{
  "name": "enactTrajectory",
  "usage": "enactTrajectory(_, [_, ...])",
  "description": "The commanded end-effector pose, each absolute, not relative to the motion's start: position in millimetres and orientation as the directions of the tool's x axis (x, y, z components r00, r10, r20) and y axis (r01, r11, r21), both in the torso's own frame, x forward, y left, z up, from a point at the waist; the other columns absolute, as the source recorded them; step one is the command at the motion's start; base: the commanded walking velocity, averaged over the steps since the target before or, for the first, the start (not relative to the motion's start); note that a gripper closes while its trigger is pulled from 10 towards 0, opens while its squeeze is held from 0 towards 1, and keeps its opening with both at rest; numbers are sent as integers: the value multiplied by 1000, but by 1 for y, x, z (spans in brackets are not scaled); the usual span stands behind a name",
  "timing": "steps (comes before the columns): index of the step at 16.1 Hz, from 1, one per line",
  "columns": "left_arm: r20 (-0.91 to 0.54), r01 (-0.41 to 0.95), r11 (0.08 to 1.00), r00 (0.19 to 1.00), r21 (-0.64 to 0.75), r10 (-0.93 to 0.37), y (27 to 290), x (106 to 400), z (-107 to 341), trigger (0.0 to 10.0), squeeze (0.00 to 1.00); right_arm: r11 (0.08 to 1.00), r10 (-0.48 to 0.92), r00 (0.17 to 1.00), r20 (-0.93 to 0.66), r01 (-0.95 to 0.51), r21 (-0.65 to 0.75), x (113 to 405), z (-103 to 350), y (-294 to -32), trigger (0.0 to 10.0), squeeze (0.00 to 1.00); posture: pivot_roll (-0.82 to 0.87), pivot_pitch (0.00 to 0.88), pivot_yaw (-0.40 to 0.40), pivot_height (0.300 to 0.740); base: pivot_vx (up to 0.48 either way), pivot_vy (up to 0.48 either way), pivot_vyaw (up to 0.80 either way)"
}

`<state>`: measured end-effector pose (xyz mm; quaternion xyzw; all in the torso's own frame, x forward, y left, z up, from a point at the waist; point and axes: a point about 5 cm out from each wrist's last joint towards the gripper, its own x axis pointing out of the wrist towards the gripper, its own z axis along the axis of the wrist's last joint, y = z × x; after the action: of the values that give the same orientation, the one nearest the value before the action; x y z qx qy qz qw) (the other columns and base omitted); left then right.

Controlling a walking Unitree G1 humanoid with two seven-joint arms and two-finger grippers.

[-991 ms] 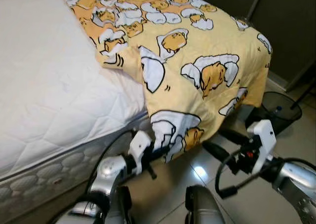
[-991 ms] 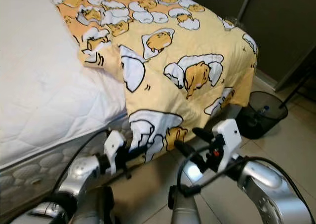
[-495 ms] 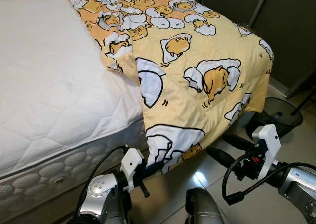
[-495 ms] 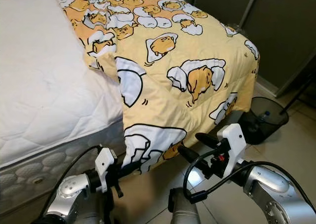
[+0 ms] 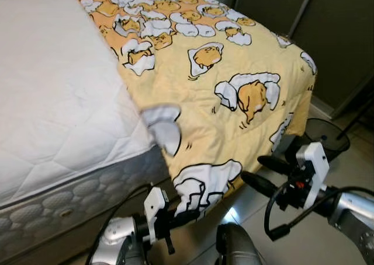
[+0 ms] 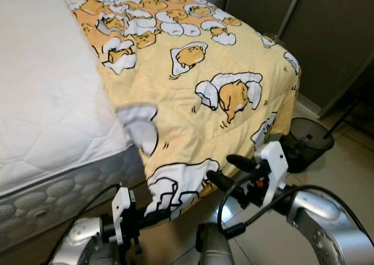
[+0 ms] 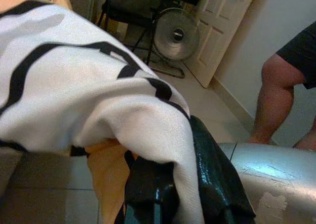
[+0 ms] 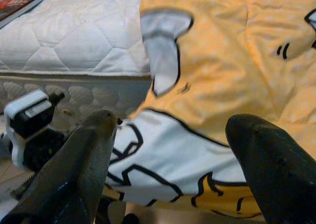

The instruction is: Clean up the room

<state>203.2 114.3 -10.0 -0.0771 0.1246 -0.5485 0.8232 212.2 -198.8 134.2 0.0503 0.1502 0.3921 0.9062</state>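
- While the robot is looking down at the foot of a bed, a white quilted mattress (image 5: 52,101) is lying bare on the left side of the scene, with a padded grey base (image 5: 76,198) showing under it.
- Beside the bare part, a yellow blanket (image 5: 234,60) printed with cartoon eggs is covering the right half of the mattress and spilling over the foot edge toward the floor.
- One small part of the blanket is lying near the mattress edge, showing a pale printed eggshell.
- Low at the left, the left gripper (image 5: 182,214) is pinching the blanket's hanging bottom edge; its jaws are closed tight on the cloth, which the left wrist view shows draping over both black fingers (image 7: 217,184).
- Right of it, the right gripper (image 5: 264,173) is hovering just beside the hanging blanket; its jaws are spread wide with nothing between them.
- Behind the right gripper, a black mesh bin (image 5: 330,139) is standing on the tiled floor (image 5: 350,166) near the corner of the bed.
- Far off in the left wrist view, a fan (image 7: 177,35) is standing by a white door (image 7: 224,21), and a person's bare leg (image 7: 274,98) is showing near it.
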Motion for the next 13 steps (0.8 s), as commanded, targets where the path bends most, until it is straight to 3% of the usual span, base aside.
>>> enactTrajectory(1, [-133, 877, 399, 376, -269, -917, 110, 201, -14, 0, 0, 683, 730, 637, -249, -698, 217, 214, 133, -200, 10000, 0, -154, 0, -71, 622, 0, -247, 0])
enactTrajectory(9, [-256, 807, 513, 451, -293, -855, 137, 206, -28, 0, 0, 683, 729, 635, -256, -698, 215, 216, 129, -199, 10000, 0, -155, 0, -65, 622, 0, -434, 0])
enactTrajectory(13, [-320, 797, 563, 486, -219, -813, 141, 208, -31, 0, 0, 687, 725, 639, -256, -694, 216, 216, 128, -199, 10000, 0, -157, 0, -62, 622, 0, 0, 0])
